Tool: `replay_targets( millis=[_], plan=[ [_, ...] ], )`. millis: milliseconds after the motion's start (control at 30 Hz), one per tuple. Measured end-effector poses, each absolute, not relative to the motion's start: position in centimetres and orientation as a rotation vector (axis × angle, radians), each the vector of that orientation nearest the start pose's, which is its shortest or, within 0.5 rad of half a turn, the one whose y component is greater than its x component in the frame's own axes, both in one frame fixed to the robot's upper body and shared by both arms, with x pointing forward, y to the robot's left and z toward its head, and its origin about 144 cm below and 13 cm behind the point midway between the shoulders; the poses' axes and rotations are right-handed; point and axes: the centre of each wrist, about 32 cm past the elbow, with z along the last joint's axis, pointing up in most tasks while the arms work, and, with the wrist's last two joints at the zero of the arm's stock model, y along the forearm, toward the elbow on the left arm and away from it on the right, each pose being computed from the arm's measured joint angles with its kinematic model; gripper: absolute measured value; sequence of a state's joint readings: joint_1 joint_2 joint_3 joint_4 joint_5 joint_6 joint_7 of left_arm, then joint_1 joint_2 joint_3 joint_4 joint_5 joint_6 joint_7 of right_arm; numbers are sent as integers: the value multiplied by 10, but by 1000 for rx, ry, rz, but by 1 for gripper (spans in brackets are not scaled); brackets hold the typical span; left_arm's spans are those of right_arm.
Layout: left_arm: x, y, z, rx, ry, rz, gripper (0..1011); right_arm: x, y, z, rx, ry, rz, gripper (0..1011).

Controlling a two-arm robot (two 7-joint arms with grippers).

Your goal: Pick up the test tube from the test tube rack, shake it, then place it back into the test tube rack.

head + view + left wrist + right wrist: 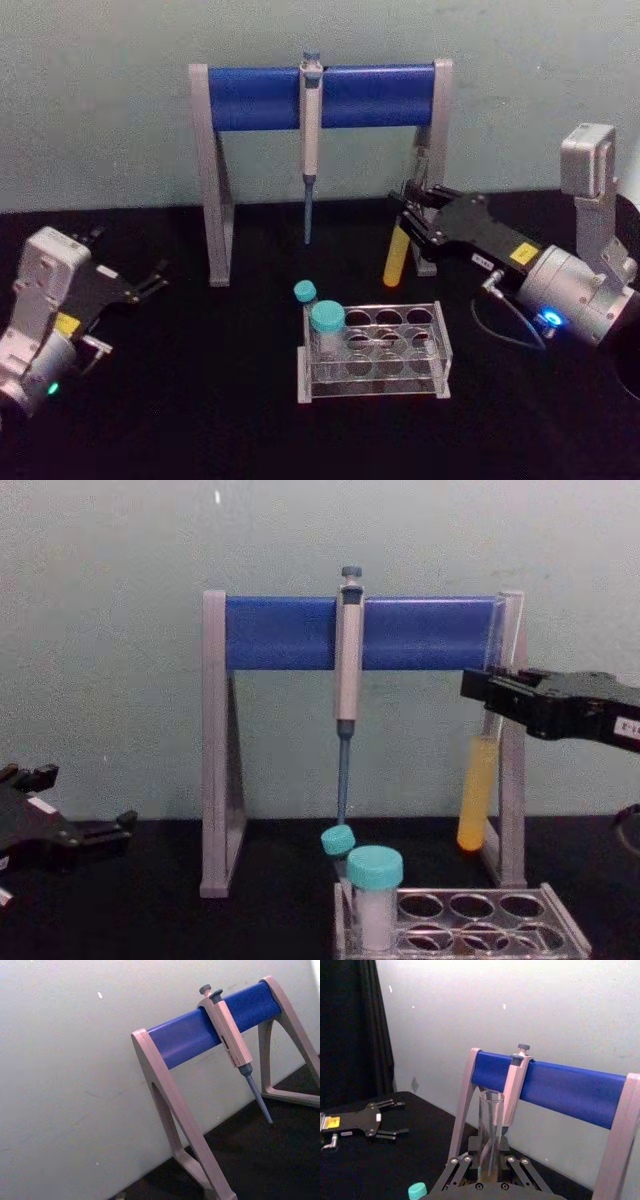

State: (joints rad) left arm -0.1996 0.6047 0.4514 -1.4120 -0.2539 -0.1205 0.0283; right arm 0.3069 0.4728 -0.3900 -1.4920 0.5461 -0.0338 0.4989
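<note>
Gripping the test tube well below its rim, right gripper is closed on it, roughly upright, at 1 o'clock off the test tube rack. Thin glass: likely light, slick, brittle; uncapped, so spill risk. Left gripper parked at 9 o'clock, fingers apart.

1. Gripped part of the test tube: hidden inside the right gripper clamped on it, head view.
2. Front of the test tube rack: cut off by the chest view's bottom edge.
3. Body of the left gripper: cut off at that view's left edge.
</note>
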Motion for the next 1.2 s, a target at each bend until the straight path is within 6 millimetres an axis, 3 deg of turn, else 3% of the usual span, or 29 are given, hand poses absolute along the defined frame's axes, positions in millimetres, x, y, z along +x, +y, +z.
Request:
replay_targets(
  millis=[933, 1200],
  plan=[
    [489, 310, 1140, 305, -285, 1248, 1010, 523, -263, 1205, 45, -66, -758, 232],
    [489, 310, 1140, 304, -285, 1248, 1010, 514, -272, 1208, 15, -75, -790, 232]
  ],
)
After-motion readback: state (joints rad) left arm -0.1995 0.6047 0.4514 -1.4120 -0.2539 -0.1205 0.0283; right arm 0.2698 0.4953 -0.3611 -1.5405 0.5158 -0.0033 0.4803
